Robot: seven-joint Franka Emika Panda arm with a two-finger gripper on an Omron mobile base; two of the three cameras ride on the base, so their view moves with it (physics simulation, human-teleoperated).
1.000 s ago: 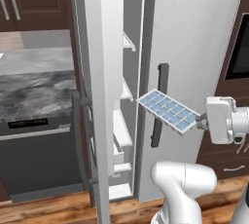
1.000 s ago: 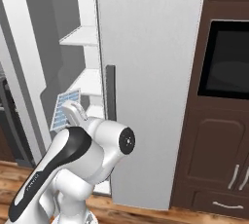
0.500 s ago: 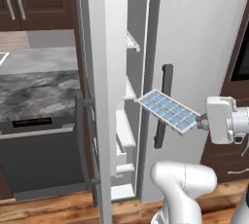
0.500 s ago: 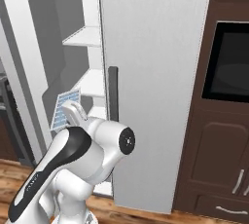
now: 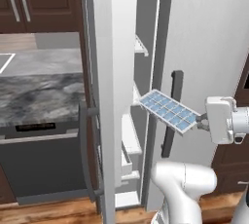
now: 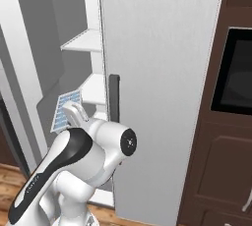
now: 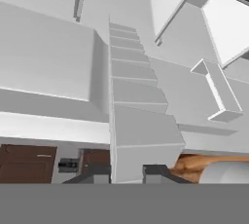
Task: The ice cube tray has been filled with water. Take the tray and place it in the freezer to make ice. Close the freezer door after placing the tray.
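The ice cube tray (image 5: 168, 111), white with pale blue water (image 5: 164, 107) in its cells, hangs tilted in front of the open freezer (image 5: 141, 67). My gripper (image 5: 199, 120) is shut on the tray's right end. From the right base view the tray (image 6: 66, 109) pokes out behind my arm, just before the white freezer shelves (image 6: 86, 41). Looking along the hand, the tray (image 7: 136, 121) runs away from the fingertips (image 7: 97, 172) toward the freezer interior. The freezer door (image 5: 99, 121) stands wide open on the left, edge-on, with its dark handle (image 5: 83, 155).
The wider grey fridge door (image 5: 209, 47) is closed, and its dark handle (image 5: 172, 113) sits right behind the tray. A marble counter (image 5: 39, 86) over a dark dishwasher (image 5: 44, 164) lies left of the open door. The wall oven (image 6: 236, 72) is at the right.
The whole picture has shifted and the fridge looks larger, so the base has driven closer. The tray stays held in the gripper at the same place relative to the arm.
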